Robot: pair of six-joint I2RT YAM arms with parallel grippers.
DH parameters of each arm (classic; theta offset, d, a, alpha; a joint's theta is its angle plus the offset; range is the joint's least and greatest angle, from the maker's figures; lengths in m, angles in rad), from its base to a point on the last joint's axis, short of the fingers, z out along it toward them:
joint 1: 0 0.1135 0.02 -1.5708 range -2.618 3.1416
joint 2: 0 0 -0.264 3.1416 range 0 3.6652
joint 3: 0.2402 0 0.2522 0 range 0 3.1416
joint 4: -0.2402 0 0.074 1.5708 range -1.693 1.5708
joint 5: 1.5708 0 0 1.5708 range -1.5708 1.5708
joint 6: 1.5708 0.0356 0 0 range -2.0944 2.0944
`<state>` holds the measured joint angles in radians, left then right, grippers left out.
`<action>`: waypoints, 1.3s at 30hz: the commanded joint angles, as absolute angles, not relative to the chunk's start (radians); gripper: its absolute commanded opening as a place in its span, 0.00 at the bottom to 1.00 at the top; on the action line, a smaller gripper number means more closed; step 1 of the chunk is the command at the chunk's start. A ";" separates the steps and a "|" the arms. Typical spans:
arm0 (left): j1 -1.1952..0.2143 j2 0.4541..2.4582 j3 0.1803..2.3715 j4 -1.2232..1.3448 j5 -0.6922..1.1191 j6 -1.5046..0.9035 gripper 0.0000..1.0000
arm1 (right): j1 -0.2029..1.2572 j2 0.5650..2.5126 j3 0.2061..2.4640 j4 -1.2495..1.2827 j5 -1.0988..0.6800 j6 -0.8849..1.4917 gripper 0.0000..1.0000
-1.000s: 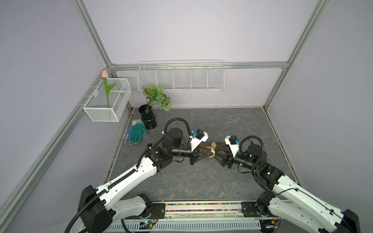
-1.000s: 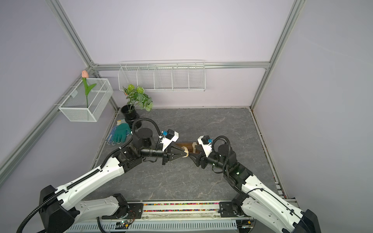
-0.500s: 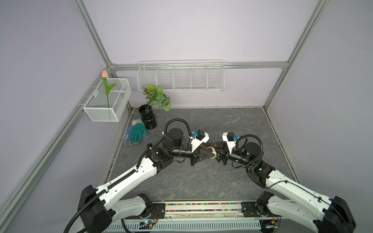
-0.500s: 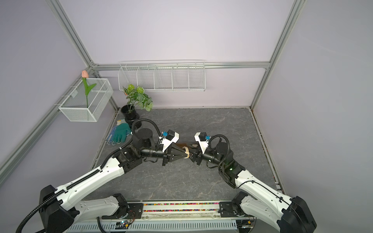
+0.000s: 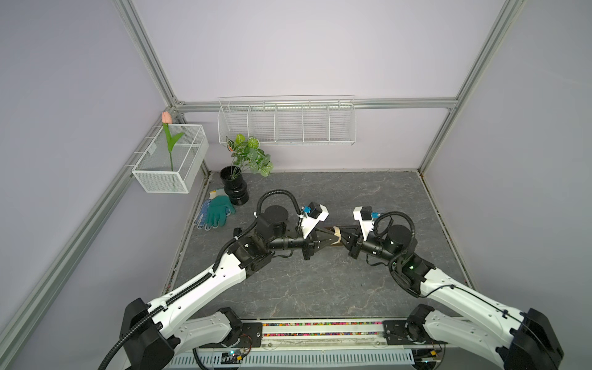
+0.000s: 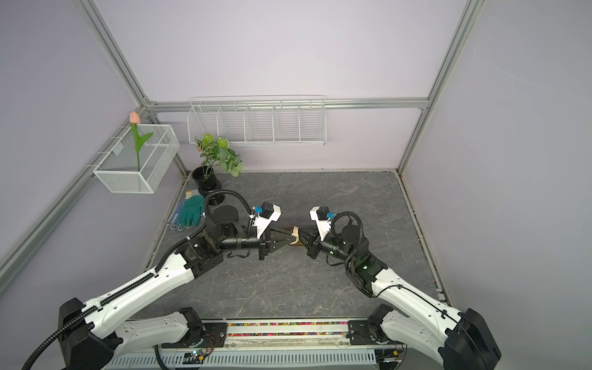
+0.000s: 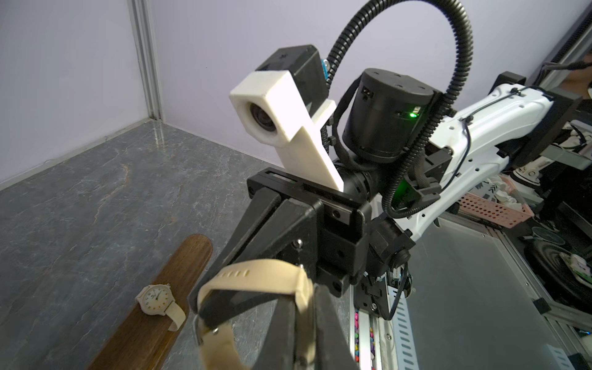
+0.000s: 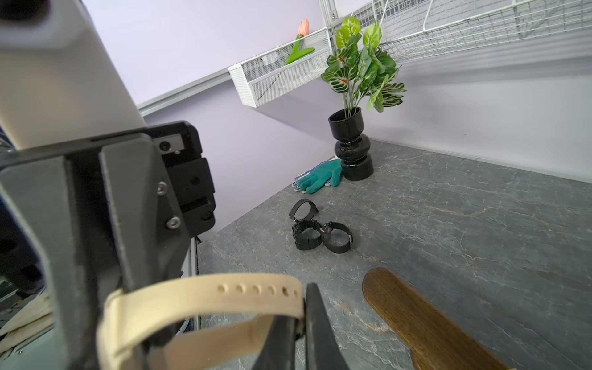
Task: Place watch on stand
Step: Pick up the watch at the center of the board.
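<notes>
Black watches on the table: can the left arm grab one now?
Probably not yet: left gripper is shut on the cream watch. Nothing covers the black watches, though.

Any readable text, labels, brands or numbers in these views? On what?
No legible text in any view.
Dial of the cream watch on the stand: markings too small to read.
Strap of the held watch: holes only, no print.

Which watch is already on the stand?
The cream watch lying face up on the stand. The second cream watch is held in the air; the three black watches sit on the table.
</notes>
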<state>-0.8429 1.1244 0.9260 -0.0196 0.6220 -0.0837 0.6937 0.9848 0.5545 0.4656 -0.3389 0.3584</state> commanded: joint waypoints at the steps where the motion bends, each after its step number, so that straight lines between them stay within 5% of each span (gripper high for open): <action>1: -0.848 1.101 0.906 0.027 0.552 -0.112 0.16 | 0.687 0.987 0.579 0.439 -0.269 0.428 0.07; 3: -0.847 1.076 0.885 0.030 0.475 -0.125 0.42 | 0.685 0.978 0.584 0.424 -0.231 0.465 0.07; 8: -0.848 0.951 0.726 0.181 0.222 -0.191 0.74 | 0.681 0.942 0.593 0.385 -0.120 0.546 0.07; 13: -0.848 0.912 0.611 0.286 0.042 -0.209 0.83 | 0.681 0.902 0.593 0.347 0.031 0.660 0.07; 26: -1.016 1.243 0.552 0.780 0.016 -0.147 0.61 | 0.688 0.886 0.621 0.369 0.120 0.948 0.07; 39: -1.019 1.420 0.686 0.882 -0.023 -0.289 0.35 | 0.708 0.884 0.549 0.451 0.102 1.051 0.07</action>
